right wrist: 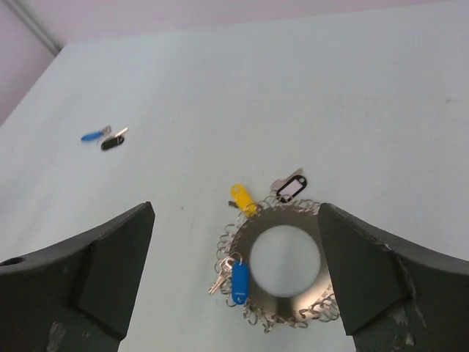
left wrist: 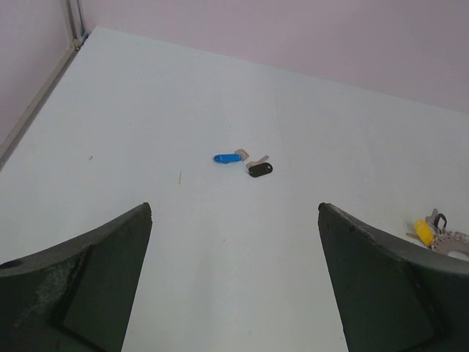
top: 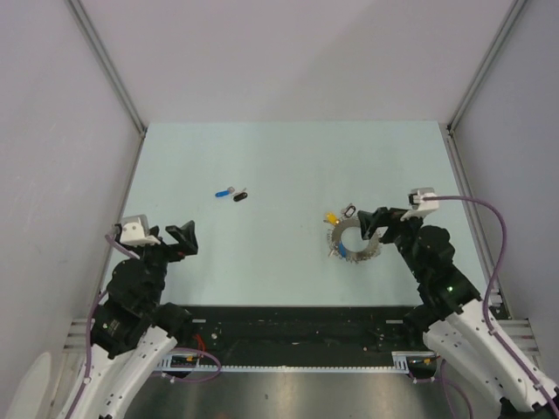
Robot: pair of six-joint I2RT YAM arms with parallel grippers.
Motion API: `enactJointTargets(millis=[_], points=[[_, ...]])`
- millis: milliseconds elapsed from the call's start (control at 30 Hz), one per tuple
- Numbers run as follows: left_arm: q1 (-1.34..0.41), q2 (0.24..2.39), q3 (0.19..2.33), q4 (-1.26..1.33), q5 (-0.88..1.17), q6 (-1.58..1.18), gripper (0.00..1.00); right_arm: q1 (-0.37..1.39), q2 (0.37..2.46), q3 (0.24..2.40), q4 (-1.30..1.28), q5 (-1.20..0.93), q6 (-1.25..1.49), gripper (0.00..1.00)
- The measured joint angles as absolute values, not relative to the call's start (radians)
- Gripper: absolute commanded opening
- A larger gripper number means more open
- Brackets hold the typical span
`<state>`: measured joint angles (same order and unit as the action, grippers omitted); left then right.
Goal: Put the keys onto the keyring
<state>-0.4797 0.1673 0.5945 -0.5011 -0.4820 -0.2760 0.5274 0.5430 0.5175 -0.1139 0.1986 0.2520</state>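
The keyring (top: 353, 245) lies flat on the table's right side; in the right wrist view (right wrist: 284, 286) it is a silver ring fringed with wire loops. A yellow-headed key (right wrist: 242, 199), a black-framed key (right wrist: 291, 186) and a blue-headed key (right wrist: 239, 281) sit at its fringe. A loose blue key (top: 224, 192) and a loose black key (top: 239, 196) lie side by side on the table's left side, also in the left wrist view (left wrist: 228, 157) (left wrist: 259, 169). My right gripper (top: 373, 224) is open above the keyring. My left gripper (top: 179, 239) is open and empty, well short of the loose keys.
The pale table (top: 288, 166) is bounded by grey walls with metal corner rails (top: 109, 65). A dark base strip (top: 288, 323) runs along the near edge between the arm bases.
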Motion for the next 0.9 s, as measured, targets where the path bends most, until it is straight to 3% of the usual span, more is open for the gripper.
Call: enactJointTargets(millis=[333, 900], points=[[-0.479, 0.111, 0.594, -0.494, -0.514, -0.270, 1.00, 0.509, 0.285, 0.547, -0.236, 0.389, 0.219, 1.00], [-0.471, 0.075, 0.579, -0.476, -0.525, -0.261, 1.00, 0.508, 0.210, 0.586, -0.370, 0.465, 0.216, 1.00]])
